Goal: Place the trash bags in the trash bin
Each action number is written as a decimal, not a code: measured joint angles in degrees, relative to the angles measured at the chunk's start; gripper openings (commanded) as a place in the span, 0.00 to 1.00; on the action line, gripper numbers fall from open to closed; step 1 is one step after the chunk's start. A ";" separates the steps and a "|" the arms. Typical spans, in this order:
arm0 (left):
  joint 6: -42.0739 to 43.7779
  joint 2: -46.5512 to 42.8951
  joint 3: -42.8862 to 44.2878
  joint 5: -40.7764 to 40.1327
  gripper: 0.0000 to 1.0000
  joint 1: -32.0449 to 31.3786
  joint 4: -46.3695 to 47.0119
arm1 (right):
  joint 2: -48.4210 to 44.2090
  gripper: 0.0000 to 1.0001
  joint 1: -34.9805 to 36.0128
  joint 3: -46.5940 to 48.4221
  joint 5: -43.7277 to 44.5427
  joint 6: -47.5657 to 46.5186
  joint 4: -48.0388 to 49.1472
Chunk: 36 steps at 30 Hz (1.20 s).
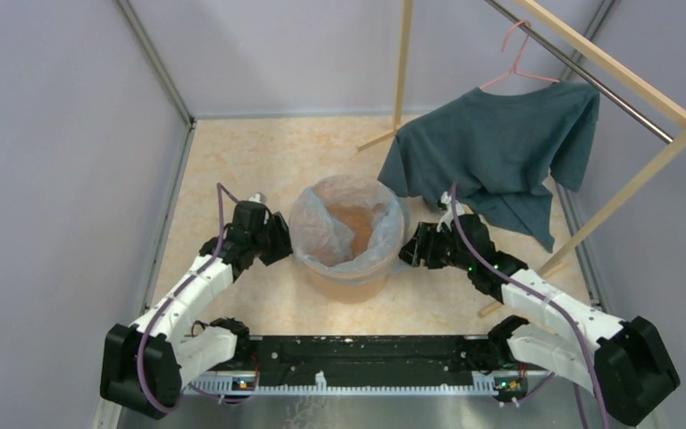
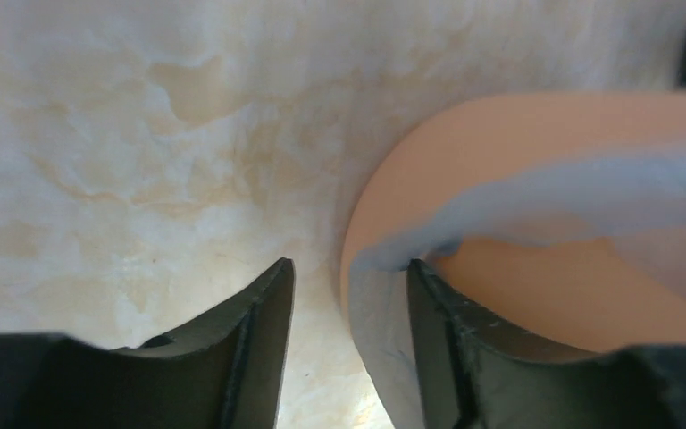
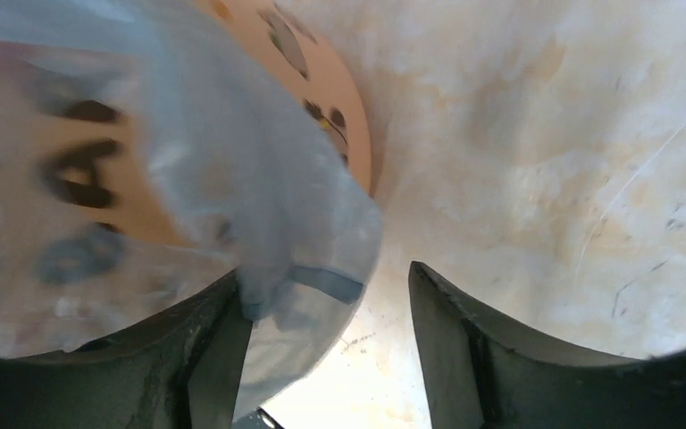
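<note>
Centre of frame: the bag (image 1: 320, 213) already lines the bucket (image 1: 354, 284), its edge folded over the rim, while the left gripper (image 1: 280, 242) and right gripper (image 1: 409, 247) flank it, both spread wide and clamping nothing, so seemingly little remains.

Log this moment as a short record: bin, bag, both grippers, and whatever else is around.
trash bin: orange, upright, between the two arms
trash bag: pale blue film lining the bin, edge folded out over the rim
left gripper: open, at the rim on its own side, film lying beside one finger
right gripper: open, at the opposite rim, film draped against one finger
other: dark teal T-shirt on a pink hanger, hung from a wooden rack
</note>
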 measured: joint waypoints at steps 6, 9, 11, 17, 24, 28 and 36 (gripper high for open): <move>-4.00 0.85 -9.07 6.40 0.27 0.02 4.79 | 7.10 0.39 -0.02 -6.12 -3.17 3.96 9.75; -5.11 0.22 -11.30 8.02 0.24 0.02 7.06 | 11.37 0.33 0.00 -5.95 -3.61 4.46 13.55; -5.51 0.09 -11.91 8.72 0.22 0.02 7.98 | 13.75 0.33 0.00 -5.40 -3.72 4.35 14.23; -5.53 -1.64 -11.98 8.90 0.22 0.02 7.32 | 13.46 0.38 0.00 -1.60 -1.75 1.64 10.49; -8.26 -6.25 -15.82 9.57 0.27 0.02 9.11 | 6.67 0.50 -0.02 -0.07 2.95 -1.33 7.37; -10.54 -4.02 -19.89 12.61 0.28 0.02 11.96 | 12.57 0.54 -0.02 0.00 1.88 -1.46 8.68; -10.40 -6.12 -19.39 12.61 0.49 0.02 10.27 | 11.91 0.87 0.00 5.35 8.20 -4.61 -6.03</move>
